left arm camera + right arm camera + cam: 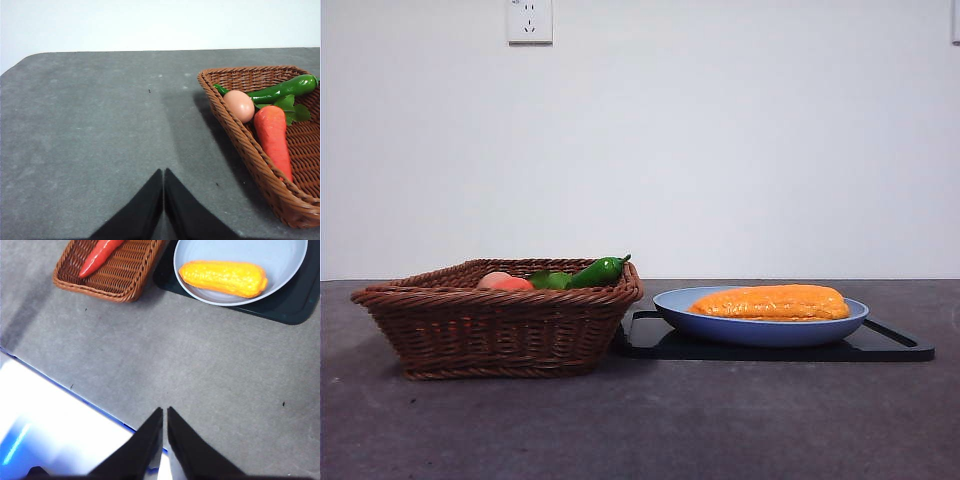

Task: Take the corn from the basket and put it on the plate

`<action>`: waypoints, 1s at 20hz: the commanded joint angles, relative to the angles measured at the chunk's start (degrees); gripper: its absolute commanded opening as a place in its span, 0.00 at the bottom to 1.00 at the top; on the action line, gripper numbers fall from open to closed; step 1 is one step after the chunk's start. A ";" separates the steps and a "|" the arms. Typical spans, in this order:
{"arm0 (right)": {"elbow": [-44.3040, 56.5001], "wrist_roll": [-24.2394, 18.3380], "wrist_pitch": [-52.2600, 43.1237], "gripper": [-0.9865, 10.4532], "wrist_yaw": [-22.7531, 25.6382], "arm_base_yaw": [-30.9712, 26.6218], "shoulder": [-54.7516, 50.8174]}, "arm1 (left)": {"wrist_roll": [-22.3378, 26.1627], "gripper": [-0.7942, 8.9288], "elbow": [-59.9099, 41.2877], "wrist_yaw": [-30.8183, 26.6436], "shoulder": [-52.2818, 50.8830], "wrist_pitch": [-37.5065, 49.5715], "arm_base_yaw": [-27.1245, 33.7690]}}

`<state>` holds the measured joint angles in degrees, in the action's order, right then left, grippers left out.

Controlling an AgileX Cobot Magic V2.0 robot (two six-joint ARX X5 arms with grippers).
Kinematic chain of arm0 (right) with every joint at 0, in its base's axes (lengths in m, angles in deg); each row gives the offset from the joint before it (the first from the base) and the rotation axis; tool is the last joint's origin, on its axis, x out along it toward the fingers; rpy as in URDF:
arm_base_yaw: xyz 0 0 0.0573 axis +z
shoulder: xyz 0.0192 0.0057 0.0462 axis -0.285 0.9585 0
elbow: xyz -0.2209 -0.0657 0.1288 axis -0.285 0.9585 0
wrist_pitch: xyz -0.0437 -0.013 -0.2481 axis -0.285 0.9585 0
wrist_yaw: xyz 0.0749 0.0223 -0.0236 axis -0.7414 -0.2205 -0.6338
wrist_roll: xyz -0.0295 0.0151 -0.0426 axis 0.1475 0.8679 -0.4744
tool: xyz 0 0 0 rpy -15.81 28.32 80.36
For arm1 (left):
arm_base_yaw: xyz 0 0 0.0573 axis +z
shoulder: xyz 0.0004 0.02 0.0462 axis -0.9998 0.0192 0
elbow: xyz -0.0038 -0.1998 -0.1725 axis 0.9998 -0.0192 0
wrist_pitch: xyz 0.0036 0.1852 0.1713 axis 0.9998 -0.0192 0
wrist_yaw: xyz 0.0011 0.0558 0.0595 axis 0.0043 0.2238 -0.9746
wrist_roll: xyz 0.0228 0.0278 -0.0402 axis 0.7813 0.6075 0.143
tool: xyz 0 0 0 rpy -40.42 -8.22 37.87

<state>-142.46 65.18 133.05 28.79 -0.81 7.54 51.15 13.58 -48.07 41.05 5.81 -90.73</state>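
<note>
The orange-yellow corn (772, 302) (223, 278) lies lengthwise in the blue plate (680, 303) (287, 260), nothing holding it. The brown wicker basket (500, 330) (240, 135) (117, 282) stands left of the plate. My left gripper (163, 175) is shut and empty over bare table beside the basket. My right gripper (164, 413) is shut and empty above the table's near edge, well back from plate and basket. Neither gripper shows in the front view.
The plate sits on a flat black tray (890, 345) (295, 300). The basket holds a green pepper (598, 271) (285, 88), a pinkish egg (505, 282) (239, 105) and a carrot (273, 137) (97, 257). A white and blue surface (55, 435) borders the table's edge.
</note>
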 commanded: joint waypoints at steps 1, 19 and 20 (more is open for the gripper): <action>-0.37 0.50 -0.59 0.09 -0.17 0.31 0.15 | -0.13 0.09 -1.38 0.07 0.02 -0.44 0.09; 0.87 -6.86 -6.88 0.09 15.41 -5.88 -6.95 | -0.13 0.09 -1.38 0.07 0.02 -0.44 0.09; 1.86 -6.82 -9.88 0.09 15.08 -7.10 -8.83 | -0.13 0.09 -1.38 0.07 0.02 -0.44 0.09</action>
<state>-140.25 59.36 124.22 44.09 -7.94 -1.38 51.11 13.58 -48.07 41.08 5.81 -90.73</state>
